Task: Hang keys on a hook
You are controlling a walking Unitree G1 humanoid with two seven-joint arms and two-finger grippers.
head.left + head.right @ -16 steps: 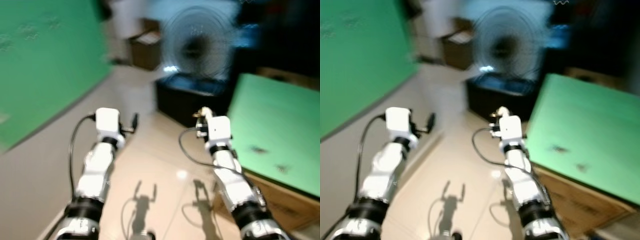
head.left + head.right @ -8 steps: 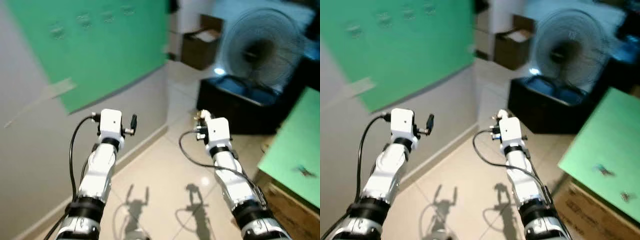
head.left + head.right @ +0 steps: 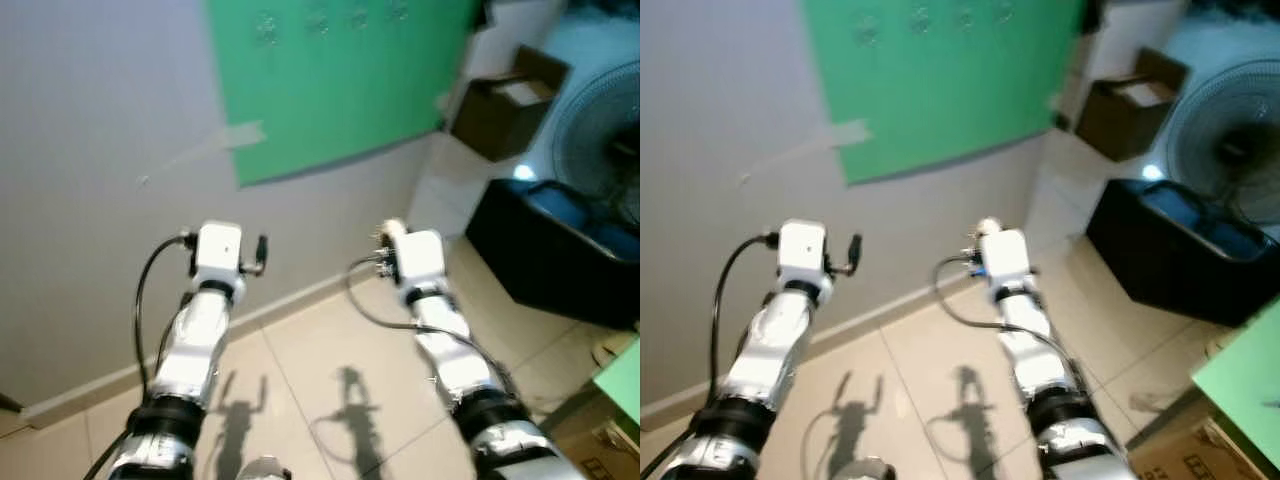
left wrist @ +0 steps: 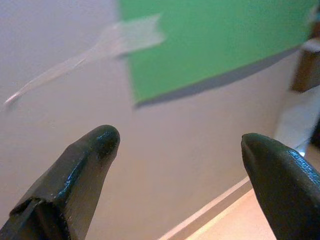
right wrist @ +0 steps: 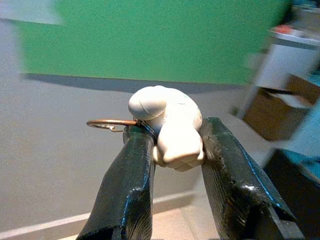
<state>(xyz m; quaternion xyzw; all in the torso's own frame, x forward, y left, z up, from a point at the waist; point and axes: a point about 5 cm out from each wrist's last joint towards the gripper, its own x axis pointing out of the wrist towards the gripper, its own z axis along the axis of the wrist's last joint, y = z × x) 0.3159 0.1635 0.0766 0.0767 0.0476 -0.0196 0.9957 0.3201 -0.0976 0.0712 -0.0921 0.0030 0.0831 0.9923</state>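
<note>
A pale grey wall (image 3: pixel 90 150) takes up most of the head views, with a large green panel (image 3: pixel 340 80) fixed high on it. Small pale fittings (image 3: pixel 920 18) sit in a row near the panel's top edge, too blurred to make out. A strip of clear tape (image 3: pixel 205 145) runs off the panel's lower corner onto the wall. Beige floor tiles (image 3: pixel 320 340) meet the wall at a light skirting line, and the shadows of both arms fall on them.

To the robot's right stand a black box (image 3: pixel 550 255) with a blue top, a big round fan (image 3: pixel 605 135) behind it, and farther back an open cardboard box (image 3: pixel 500 105) beside a white cabinet (image 3: pixel 1120 30). The corner of a green board (image 3: pixel 1245 375) shows at the lower right edge, lying on a cardboard carton (image 3: pixel 1180 450).

Both silver arms are raised toward the wall. The left gripper (image 4: pixel 175 140) faces the wall below the panel's corner, its jaws spread wide apart with nothing between them.

The right gripper (image 5: pixel 172 135) has its jaws clenched on the keys (image 5: pixel 167 125), which are held up in the air in front of the wall, well apart from it. What shows of them is a rounded white fob pinched between the two black fingers (image 5: pixel 130 185), with a thin metal ring (image 5: pixel 110 123) sticking out sideways over one finger. In the head view the fob shows as a pale lump at the tip of that arm (image 3: pixel 390 232).
</note>
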